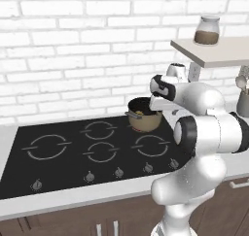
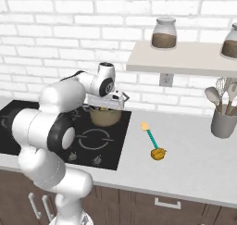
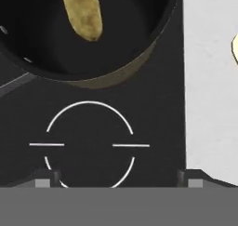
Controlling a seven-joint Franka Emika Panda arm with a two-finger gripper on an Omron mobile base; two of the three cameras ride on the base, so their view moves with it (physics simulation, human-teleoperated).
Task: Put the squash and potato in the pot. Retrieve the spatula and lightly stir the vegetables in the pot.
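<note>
Now over the burner in front of the pot, gripper wide open, holding nothing. Potato lying in the pot. Spatula out on the counter to the right, long axis running front-to-back.

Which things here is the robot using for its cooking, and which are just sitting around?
For the job:
pot on the stove
potato lying inside the pot
spatula on the counter
squash touching the spatula's end
hand, open, empty, above the burner

Just sitting around:
jars on the shelf
grey utensil cup
</note>
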